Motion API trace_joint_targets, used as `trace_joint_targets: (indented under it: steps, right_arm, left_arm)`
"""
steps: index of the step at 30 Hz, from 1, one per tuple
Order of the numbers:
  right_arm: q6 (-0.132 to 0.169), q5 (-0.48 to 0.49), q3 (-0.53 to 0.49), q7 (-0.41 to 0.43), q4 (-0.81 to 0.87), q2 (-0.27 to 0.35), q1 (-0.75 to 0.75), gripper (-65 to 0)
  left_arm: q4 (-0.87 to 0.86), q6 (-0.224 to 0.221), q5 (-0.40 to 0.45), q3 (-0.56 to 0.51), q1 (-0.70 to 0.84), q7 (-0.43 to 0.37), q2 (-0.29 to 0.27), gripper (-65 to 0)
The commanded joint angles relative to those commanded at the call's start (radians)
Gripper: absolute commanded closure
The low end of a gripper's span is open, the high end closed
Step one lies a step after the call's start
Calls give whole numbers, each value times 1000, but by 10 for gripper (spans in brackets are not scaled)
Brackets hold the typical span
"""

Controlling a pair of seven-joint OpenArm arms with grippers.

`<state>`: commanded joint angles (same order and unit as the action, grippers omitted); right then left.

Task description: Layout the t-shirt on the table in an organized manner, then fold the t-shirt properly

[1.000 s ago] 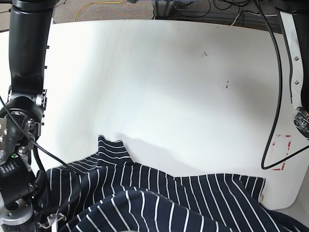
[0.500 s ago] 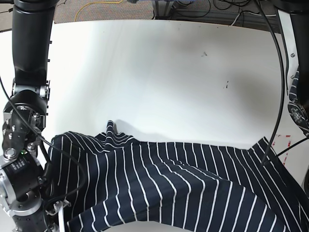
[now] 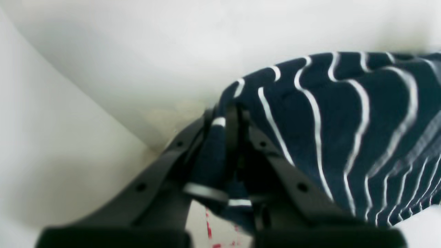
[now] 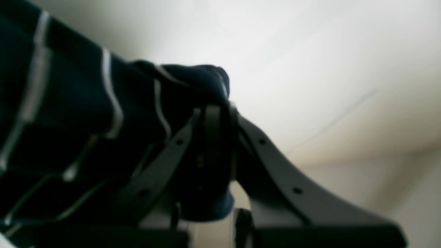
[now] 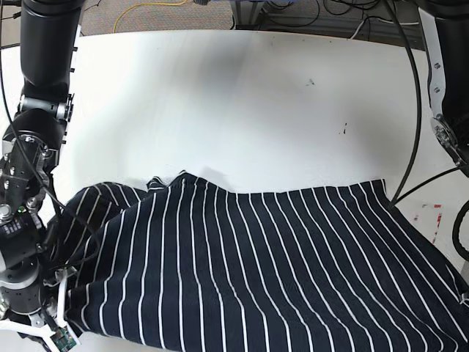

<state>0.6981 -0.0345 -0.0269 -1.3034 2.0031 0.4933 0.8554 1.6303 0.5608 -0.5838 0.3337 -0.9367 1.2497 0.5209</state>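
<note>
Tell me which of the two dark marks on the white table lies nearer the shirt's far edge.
The small streak toward the base view's right is nearer the t-shirt. The other speck sits farther up the table, closer to its back edge.

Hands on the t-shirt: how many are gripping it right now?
2. The left hand pinches a bunched edge of the t-shirt; the right hand clamps another fold. Neither grip point shows in the base view.

- Base view: bright, even light; soft shadows on the table point(image 5: 242, 110); edges bend.
- Both wrist views: blurred, right one dim, t-shirt point(image 3: 330, 131) smeared.
</note>
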Motion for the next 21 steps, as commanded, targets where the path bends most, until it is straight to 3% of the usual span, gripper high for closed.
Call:
trace_joint_targets:
  steps: [10, 21]
  right_arm:
    - [0, 2, -55, 83, -64, -25, 78, -6]
    - [0, 6, -170, 89, -190, -49, 436, -6]
  left_arm:
    - [-8, -5, 8, 0, -71, -48, -31, 0]
    - [-167, -6, 8, -46, -372, -49, -35, 0]
